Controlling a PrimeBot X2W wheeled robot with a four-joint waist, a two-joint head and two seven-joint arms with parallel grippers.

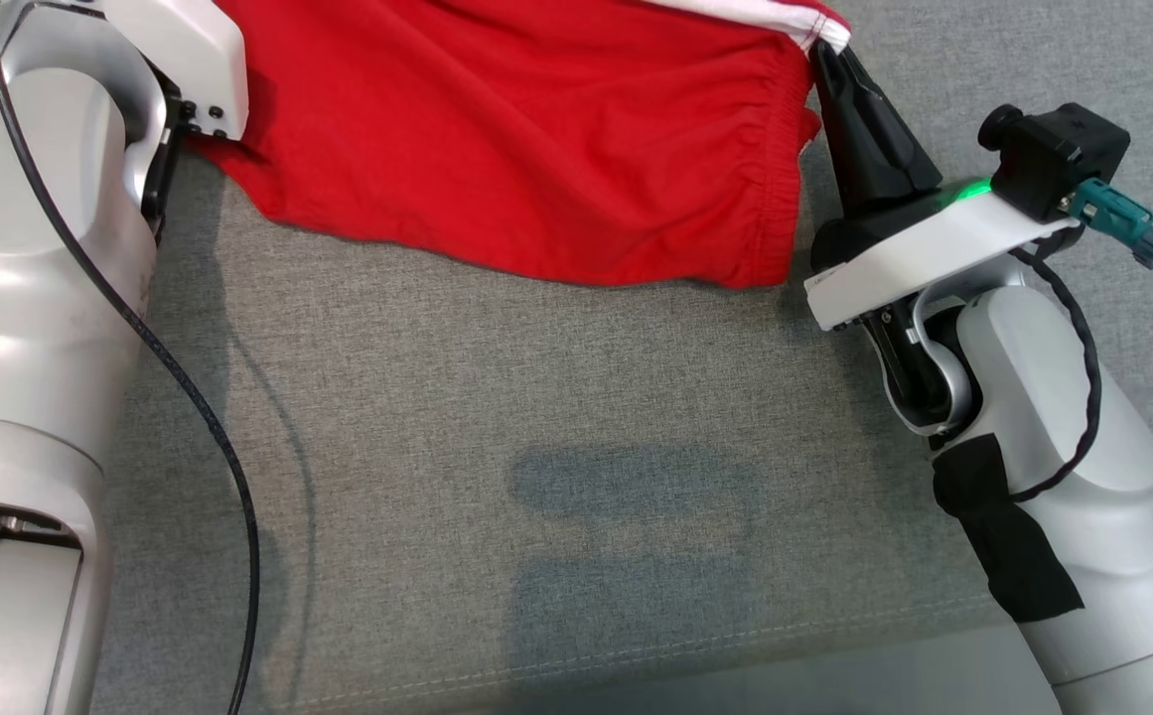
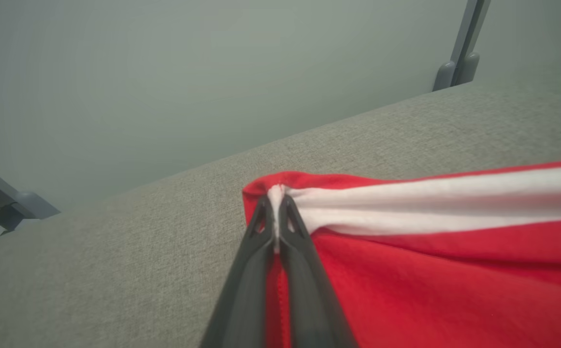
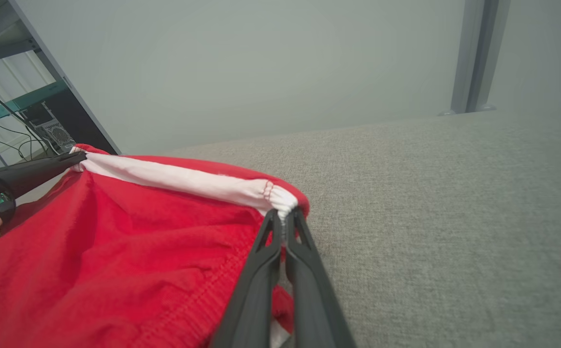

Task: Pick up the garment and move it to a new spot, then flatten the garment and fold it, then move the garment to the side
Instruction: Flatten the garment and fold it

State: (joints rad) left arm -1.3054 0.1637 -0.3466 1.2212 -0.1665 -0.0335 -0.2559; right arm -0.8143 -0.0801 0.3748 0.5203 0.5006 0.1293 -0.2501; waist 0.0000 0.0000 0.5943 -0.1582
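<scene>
Here the red garment (image 1: 536, 139) spans the top of the head view, stretched between the two arms above the grey fabric surface (image 1: 556, 417), with its lower edge sagging toward the middle of the frame. At the centre of the left wrist view, the left gripper (image 2: 276, 203) has its fingers pressed together on one end of the garment's white band (image 2: 430, 203) (a sliver of white shows between the tips). The right gripper (image 3: 284, 217), mid-frame in the right wrist view, pinches the band's other end the same way. In the head view it sits at the upper right, at the garment's corner. A black cable (image 1: 189, 417) runs down the left side of the head view.
</scene>
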